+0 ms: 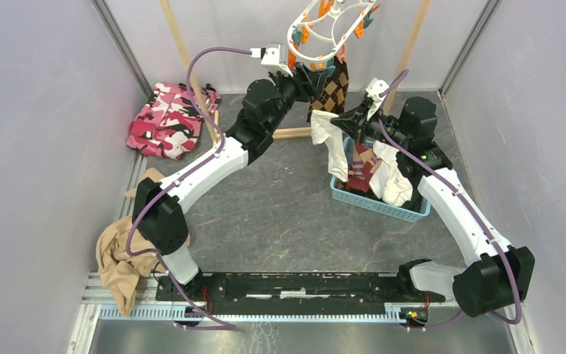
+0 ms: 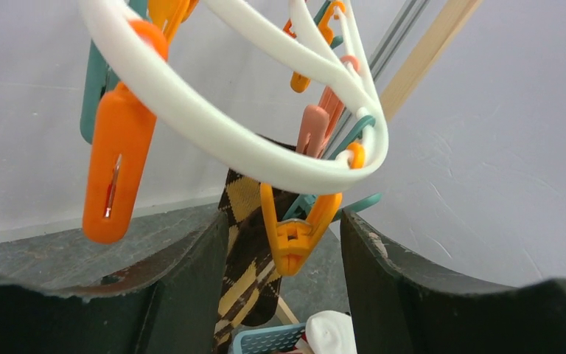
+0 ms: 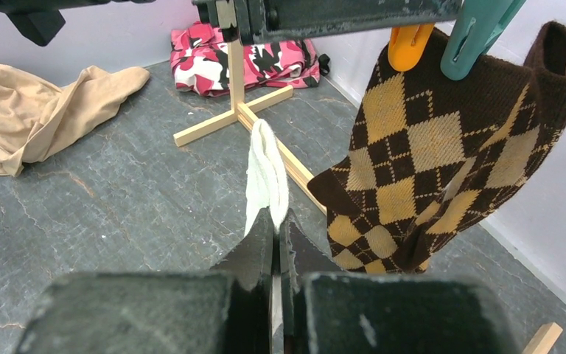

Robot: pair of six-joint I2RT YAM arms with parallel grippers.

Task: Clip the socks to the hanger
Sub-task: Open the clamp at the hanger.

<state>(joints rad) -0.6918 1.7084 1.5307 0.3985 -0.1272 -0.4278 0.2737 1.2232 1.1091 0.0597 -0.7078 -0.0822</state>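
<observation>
Left gripper (image 2: 281, 225) is raised right under the hanger (image 2: 214, 125) with its fingers spread wide. An orange clothespin (image 2: 292, 237) dangling from the white rim hangs in the gap between them. Whether either finger touches the pin is hard to tell from the wrist view.

Behind that pin, a brown argyle sock (image 3: 427, 162) hangs from the hanger, pinched at its top edge by a pink clothespin (image 3: 479, 33).

Right gripper (image 3: 275, 225) sits below the hanger and just beside the argyle sock, its fingers pressed together on a white sock (image 3: 265, 173). The pinched part of the sock rises past the fingertips, and in the top view the rest drapes down under the gripper. The white sock is apart from the hanger and from every pin.

Further below the hanger, a blue basket (image 1: 387, 209) on the table holds more socks (image 1: 365, 171), white and maroon patterned.
</observation>
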